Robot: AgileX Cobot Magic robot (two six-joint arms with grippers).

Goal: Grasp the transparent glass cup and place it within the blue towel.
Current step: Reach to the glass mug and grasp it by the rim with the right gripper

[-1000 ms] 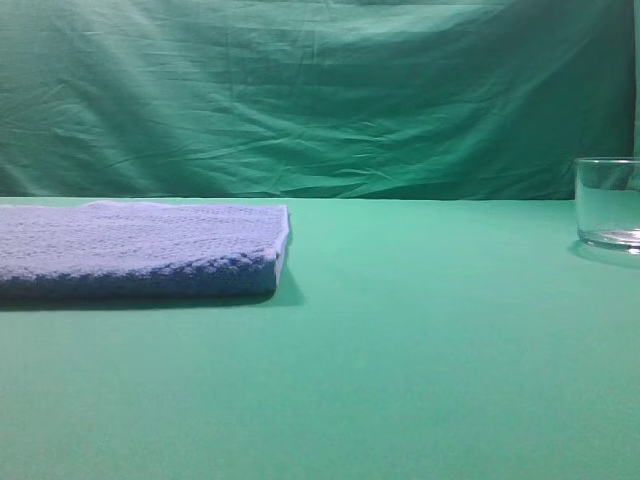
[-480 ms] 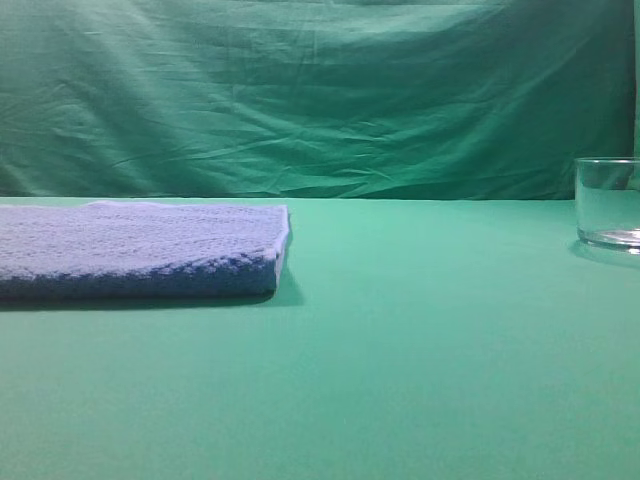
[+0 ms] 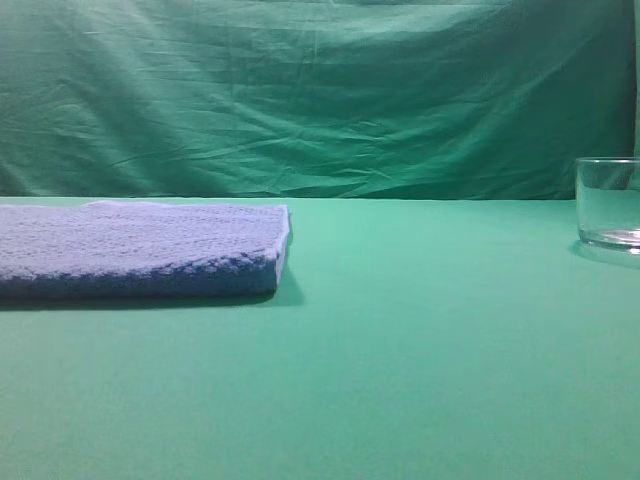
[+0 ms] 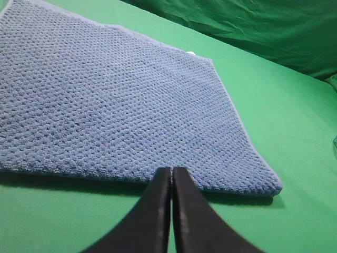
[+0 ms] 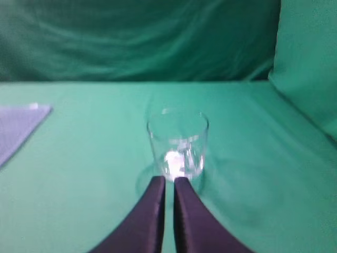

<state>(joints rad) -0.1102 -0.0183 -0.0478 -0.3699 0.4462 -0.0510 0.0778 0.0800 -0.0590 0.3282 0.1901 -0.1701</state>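
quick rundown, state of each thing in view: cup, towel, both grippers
transparent glass cup: upright on the green table, empty, not held
blue towel: folded flat, nothing on it
left gripper: shut, empty, at the towel's near edge
right gripper: shut, empty, just short of the cup

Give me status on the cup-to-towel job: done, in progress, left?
Done: nothing visible. The transparent glass cup stands upright on the green table, far right of the blue towel, which is bare on top.
In hand: nothing gripped. The right hand sits shut just short of the cup; the left hand is shut at the towel's near edge.
Left: open, grasp, carry, place.
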